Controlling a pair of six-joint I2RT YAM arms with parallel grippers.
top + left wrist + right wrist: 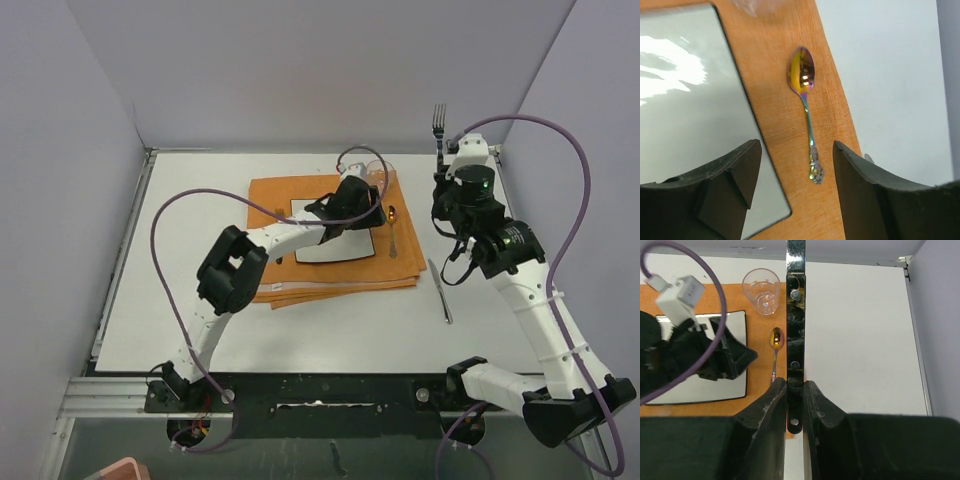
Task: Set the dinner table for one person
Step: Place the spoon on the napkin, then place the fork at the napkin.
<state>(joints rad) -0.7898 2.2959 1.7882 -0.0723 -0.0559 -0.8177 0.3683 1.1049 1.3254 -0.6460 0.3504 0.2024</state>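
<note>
On the dinner table lies an orange placemat with a square white plate on it. An iridescent spoon lies on the placemat to the right of the plate, untouched. My left gripper hovers open over the plate's right edge. Off the mat's right edge, my right gripper is shut on the black riveted handle of a fork, tines pointing away from the arms. A clear glass stands at the mat's far right corner.
A knife lies on the bare table just right of the placemat, near my right arm. Grey walls close in the table at the back and on both sides. Purple cables loop above both arms.
</note>
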